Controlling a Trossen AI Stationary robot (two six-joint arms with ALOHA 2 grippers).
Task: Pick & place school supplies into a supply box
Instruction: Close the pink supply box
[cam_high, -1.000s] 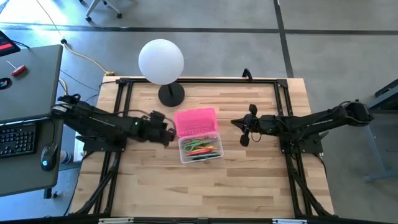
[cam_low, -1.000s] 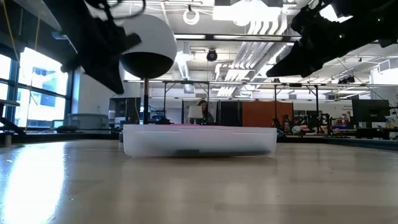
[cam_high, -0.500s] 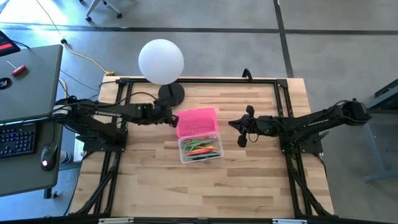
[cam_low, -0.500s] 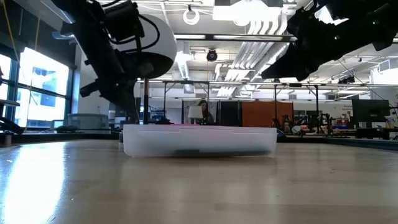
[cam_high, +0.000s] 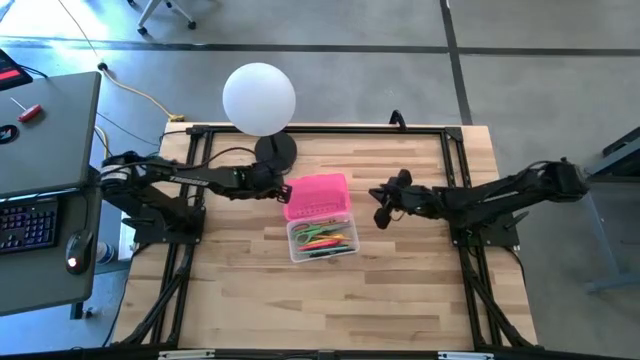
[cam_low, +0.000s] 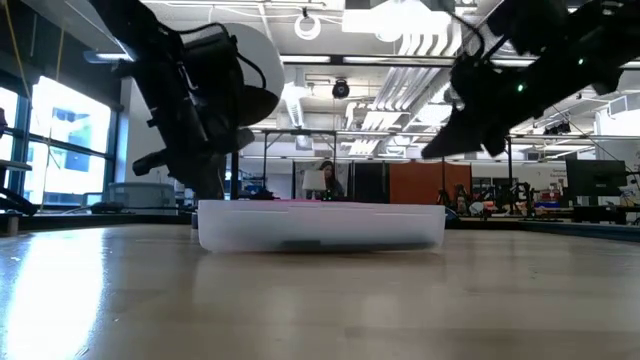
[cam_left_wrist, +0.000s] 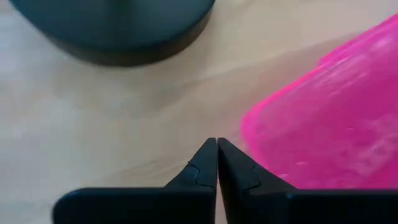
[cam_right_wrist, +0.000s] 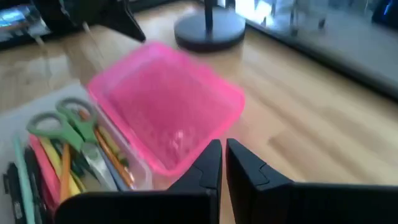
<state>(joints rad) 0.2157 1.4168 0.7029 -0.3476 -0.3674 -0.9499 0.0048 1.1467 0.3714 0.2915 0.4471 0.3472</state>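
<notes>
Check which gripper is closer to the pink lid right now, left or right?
The left gripper: it sits right at the pink lid's left edge by the lamp base. The right gripper hangs clearly apart, off the box's right side.

Supplies (cam_high: 323, 240) sit in the box (cam_high: 322, 253), lid (cam_high: 316, 196) behind it, lamp (cam_high: 262, 110) further back, my grippers either side.
</notes>
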